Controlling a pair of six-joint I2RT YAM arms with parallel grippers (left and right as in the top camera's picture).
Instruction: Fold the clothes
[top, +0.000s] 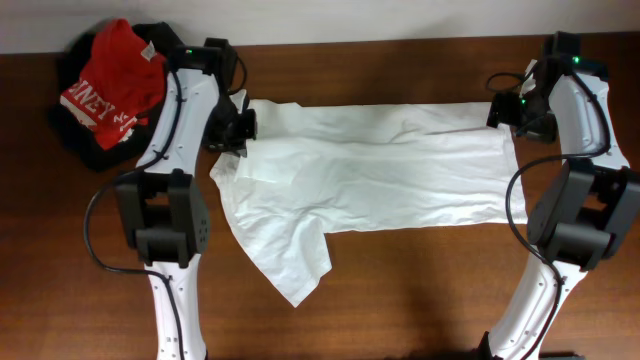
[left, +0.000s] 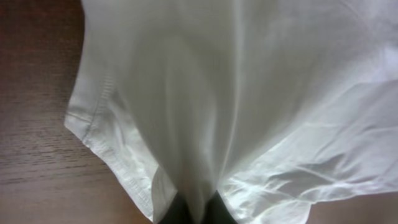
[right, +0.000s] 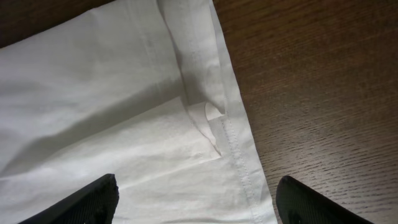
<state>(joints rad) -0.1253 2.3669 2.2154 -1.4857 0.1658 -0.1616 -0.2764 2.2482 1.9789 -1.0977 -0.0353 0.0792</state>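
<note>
The white T-shirt (top: 370, 175) lies spread across the wooden table, its print not visible, one sleeve pointing toward the front (top: 295, 270). My left gripper (top: 238, 128) is at the shirt's left end and is shut on a pinch of white cloth (left: 198, 205), which rises in a fold from the jaws. My right gripper (top: 505, 108) is at the shirt's far right corner. It is open, its fingers (right: 196, 199) straddling the hemmed edge (right: 233, 140) without gripping it.
A red T-shirt with white lettering (top: 112, 85) lies on dark garments (top: 85, 150) at the back left corner. Bare wooden table (top: 420, 290) lies in front of the shirt.
</note>
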